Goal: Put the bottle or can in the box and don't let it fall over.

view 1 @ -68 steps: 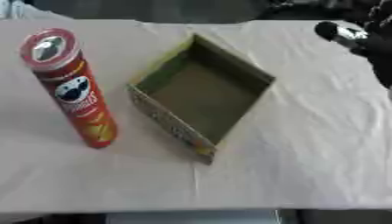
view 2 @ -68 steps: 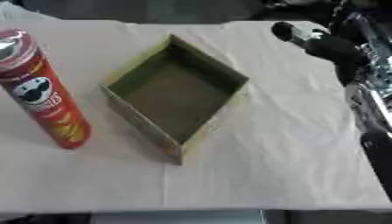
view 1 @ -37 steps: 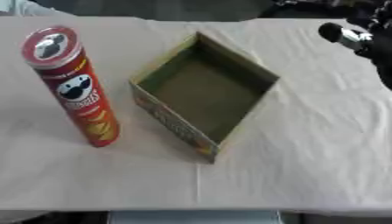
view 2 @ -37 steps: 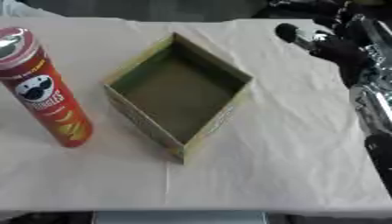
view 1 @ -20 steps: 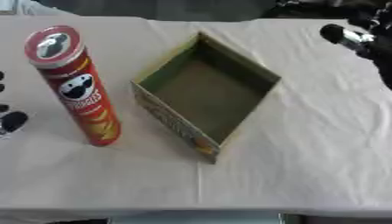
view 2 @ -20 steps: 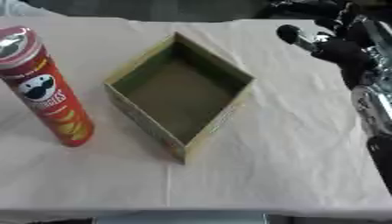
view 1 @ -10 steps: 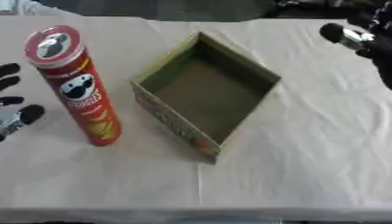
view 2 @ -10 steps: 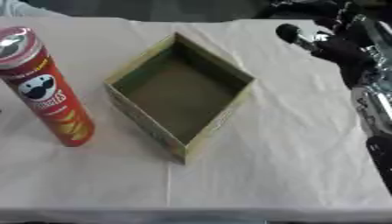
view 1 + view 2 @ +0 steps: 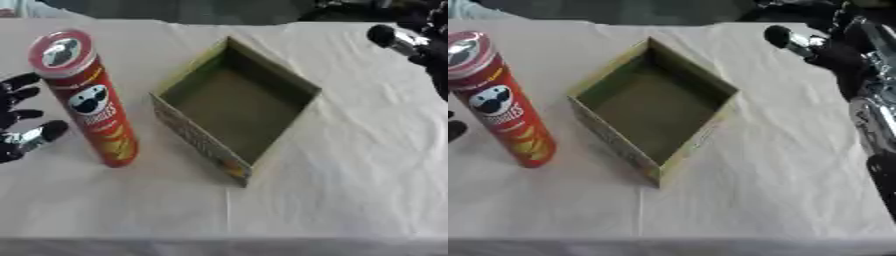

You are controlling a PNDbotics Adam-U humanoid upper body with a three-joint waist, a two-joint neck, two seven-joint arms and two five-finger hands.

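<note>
A tall red chips can (image 9: 90,100) with a silver-topped lid stands upright on the white cloth, left of the box. The open cardboard box (image 9: 238,110) lies turned like a diamond at the middle, with nothing inside it. My left hand (image 9: 19,121) comes in from the left edge, fingers spread and open, just left of the can and apart from it. At the far right edge my right hand (image 9: 826,47) hovers over the cloth, well away from the box; its fingers do not show clearly.
The white cloth (image 9: 332,190) covers the table, with bare room in front and to the right of the box. My right arm (image 9: 875,125) runs down the right edge. The table's front edge lies close along the bottom.
My left hand has come into view from the left edge and moved right toward the can. Can, box and right hand have stayed where they were.
</note>
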